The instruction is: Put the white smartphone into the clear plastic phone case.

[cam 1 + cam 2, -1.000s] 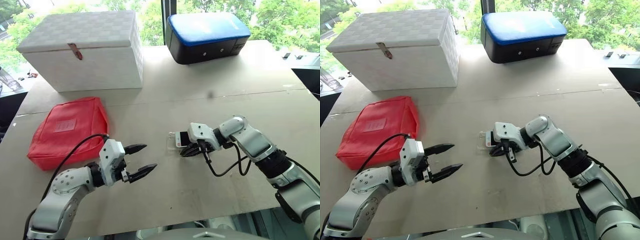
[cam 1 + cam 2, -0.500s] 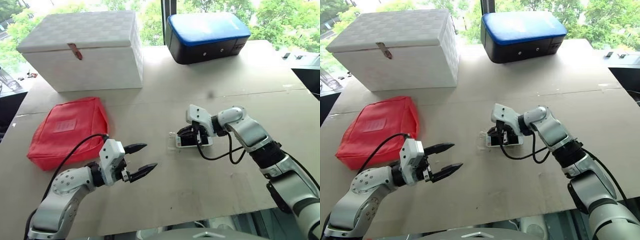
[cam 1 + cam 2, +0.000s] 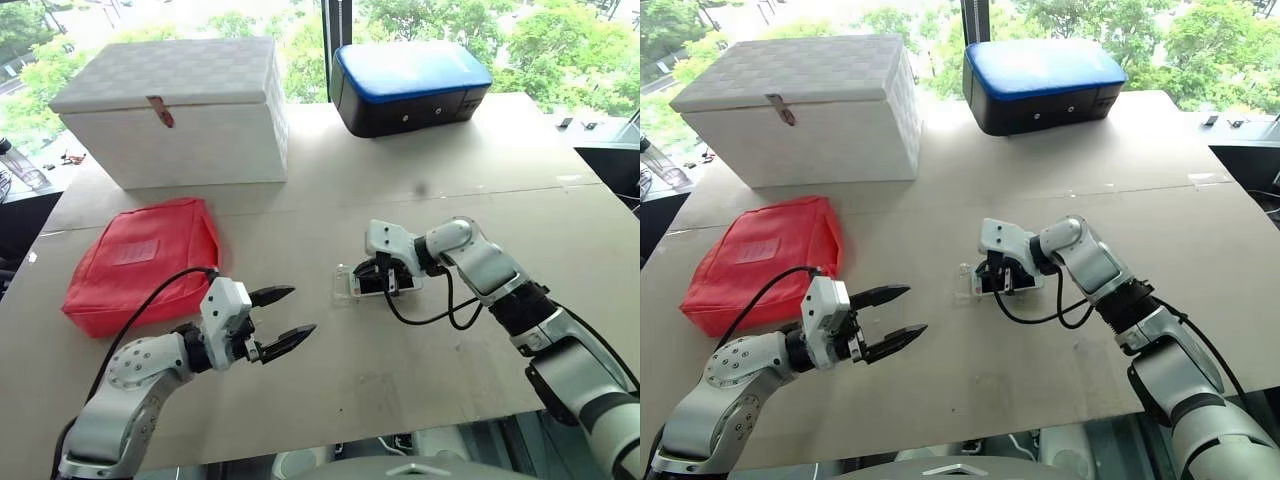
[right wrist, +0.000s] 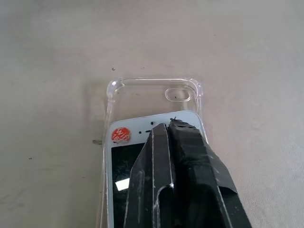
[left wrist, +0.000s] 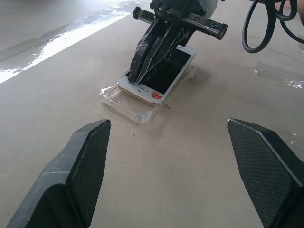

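The white smartphone is lying screen up inside the clear plastic phone case near the middle of the bench, but it is not sitting fully home: in the right wrist view an empty strip of case, with its camera cut-out, is showing beyond the phone's top edge. A small round red sticker is sitting on the phone's white end, at one corner.

The right tool is reaching in from the right with its two black fingers pressed together, and their tips are resting on the phone's face close to that top edge. They are gripping nothing.

The left tool is hovering above the bench to the near left of the phone, well apart from it, with its fingers spread wide and pointing toward the case.

A red pouch is lying at the left of the bench. A white box with a small brown clasp is standing at the far left, and a dark case with a blue top is standing to its right at the far edge.
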Tool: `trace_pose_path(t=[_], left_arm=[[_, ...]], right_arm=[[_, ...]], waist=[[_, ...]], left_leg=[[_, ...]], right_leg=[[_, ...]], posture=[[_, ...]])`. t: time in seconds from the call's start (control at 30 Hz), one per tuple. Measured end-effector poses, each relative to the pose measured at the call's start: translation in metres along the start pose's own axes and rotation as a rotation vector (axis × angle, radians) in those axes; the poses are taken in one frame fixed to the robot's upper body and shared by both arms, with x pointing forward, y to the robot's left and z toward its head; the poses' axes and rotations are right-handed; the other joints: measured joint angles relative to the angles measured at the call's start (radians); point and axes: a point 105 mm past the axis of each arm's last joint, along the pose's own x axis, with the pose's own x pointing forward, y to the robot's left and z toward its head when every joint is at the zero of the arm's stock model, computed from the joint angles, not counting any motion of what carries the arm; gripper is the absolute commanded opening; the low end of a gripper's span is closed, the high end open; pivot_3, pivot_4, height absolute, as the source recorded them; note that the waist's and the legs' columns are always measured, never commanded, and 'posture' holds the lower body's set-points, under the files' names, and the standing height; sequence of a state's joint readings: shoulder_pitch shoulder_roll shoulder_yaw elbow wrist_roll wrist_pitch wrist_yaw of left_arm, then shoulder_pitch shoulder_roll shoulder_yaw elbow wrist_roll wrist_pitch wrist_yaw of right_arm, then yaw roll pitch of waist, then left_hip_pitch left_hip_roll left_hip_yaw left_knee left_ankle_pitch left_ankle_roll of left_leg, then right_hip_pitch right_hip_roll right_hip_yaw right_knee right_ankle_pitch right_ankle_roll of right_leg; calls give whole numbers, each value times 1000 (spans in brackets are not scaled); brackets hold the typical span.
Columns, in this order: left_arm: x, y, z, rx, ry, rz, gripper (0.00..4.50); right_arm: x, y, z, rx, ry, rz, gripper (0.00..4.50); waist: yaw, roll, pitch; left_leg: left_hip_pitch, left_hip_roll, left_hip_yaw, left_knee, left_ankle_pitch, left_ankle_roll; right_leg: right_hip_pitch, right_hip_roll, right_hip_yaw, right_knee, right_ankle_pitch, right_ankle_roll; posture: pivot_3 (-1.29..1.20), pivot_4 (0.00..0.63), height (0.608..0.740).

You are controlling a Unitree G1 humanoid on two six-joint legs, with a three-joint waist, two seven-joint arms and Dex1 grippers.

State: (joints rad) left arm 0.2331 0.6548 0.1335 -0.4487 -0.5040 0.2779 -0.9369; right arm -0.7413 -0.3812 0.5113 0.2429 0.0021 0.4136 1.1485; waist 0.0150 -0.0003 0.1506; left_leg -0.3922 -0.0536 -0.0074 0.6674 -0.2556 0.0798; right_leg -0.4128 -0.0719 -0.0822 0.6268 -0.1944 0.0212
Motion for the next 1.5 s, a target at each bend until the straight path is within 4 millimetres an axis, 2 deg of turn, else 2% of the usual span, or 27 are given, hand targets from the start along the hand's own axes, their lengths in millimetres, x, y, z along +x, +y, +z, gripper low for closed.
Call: trace_pose_path(t=[0.4,0.6,0.73,0.87,1.0,1.1,1.23,1.5], left_arm=[[7,4,0,5,-2,-2,3971],[9,8,-1,16,5,19,3971],[13,8,1,23,-1,7,3971],[15,8,1,26,-1,0,4006],[18,10,5,40,-9,-11,4006],[18,12,4,36,-7,-12,4006],[20,13,6,44,-11,-22,4006],[19,13,5,37,-7,-20,4006]], right_arm=[[6,-1,-6,53,-1,-14,0],[-9,5,-5,124,-94,-49,0],[-28,4,-4,167,-109,-107,0],[-65,-2,9,164,-139,-186,1228],[-89,-3,13,108,-114,-234,3254],[-98,-1,7,79,-78,-214,4448],[-102,0,-14,6,36,-171,4448],[-86,8,-26,-62,100,-71,4448]], waist=[[-1,4,-14],[3,5,-11],[2,7,-4],[1,8,1],[1,5,5],[0,4,9],[0,0,11],[1,-1,14]], left_leg=[[2,1,0,-1,0,0],[-3,0,0,0,0,0],[-8,-1,0,-2,0,0],[-22,-1,0,-1,5,0],[-24,-1,0,-1,5,0],[-24,-1,0,0,2,5],[-24,-1,0,0,2,5],[-24,0,0,0,4,2]], right_leg=[[1,0,0,0,0,0],[-1,0,0,-1,0,0],[-7,0,0,-2,4,0],[-19,0,0,-3,5,0],[-20,-1,0,-5,5,0],[-20,-1,0,-5,4,-2],[-19,-1,-1,-5,4,-2],[-19,-1,-1,-5,5,0]], posture=[[0,150,740],[0,150,740],[0,150,740],[0,150,740],[0,150,740],[0,150,740],[0,150,740],[0,150,740]])
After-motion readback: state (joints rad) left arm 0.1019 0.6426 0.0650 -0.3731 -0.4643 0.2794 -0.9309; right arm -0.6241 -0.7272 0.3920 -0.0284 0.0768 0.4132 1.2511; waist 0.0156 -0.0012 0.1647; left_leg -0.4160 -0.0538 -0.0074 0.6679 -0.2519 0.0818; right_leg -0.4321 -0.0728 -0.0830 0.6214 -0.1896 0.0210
